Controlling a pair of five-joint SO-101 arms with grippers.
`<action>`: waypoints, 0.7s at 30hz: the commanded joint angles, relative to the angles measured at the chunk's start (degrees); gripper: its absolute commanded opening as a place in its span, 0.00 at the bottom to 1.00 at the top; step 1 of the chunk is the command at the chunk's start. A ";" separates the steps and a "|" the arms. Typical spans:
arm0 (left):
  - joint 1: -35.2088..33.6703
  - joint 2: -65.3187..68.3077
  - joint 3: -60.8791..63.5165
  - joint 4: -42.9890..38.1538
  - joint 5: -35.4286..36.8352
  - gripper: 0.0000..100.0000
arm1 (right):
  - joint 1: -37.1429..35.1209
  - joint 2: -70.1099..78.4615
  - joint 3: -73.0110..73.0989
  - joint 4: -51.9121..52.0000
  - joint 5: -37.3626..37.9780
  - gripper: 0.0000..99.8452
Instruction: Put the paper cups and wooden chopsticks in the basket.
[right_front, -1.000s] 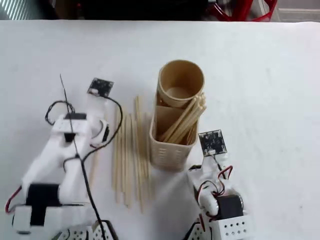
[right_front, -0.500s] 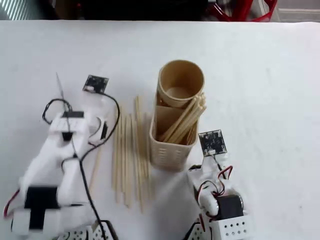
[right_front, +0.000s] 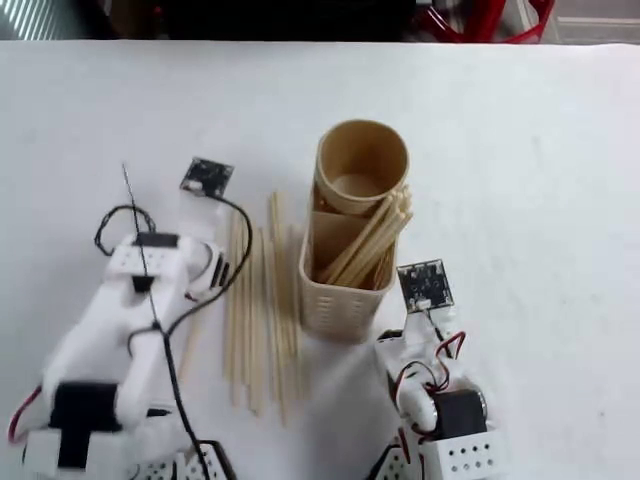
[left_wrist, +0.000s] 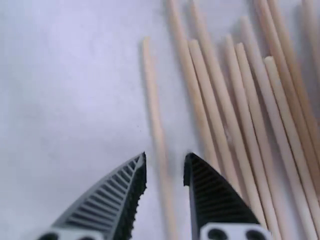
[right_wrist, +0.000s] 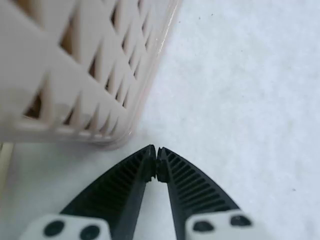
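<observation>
A pale lattice basket stands mid-table, holding a paper cup at its far end and a bundle of wooden chopsticks leaning in the near compartment. Several loose chopsticks lie on the table left of the basket. My left gripper is open just above the table, and a single chopstick runs between its fingers, untouched. The other loose chopsticks lie beside it. My right gripper is shut on nothing, low over the table just off the basket's wall.
The left arm stands left of the loose chopsticks, and the right arm sits near the front edge in front of the basket. Bare white table spreads to the right and at the back. Red chair legs show beyond the far edge.
The left arm swung a little to the left, then came back right toward the loose chopsticks. The right arm, basket and cup stayed still.
</observation>
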 joint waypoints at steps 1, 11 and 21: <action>-1.45 7.87 -8.88 4.04 0.26 0.14 | 0.04 -0.40 0.53 0.22 0.09 0.02; -1.71 16.57 -18.02 11.96 2.02 0.02 | 0.04 -0.40 0.53 0.22 0.09 0.02; -4.09 9.27 -18.20 12.22 2.46 0.02 | 0.04 -0.40 0.53 0.22 0.09 0.02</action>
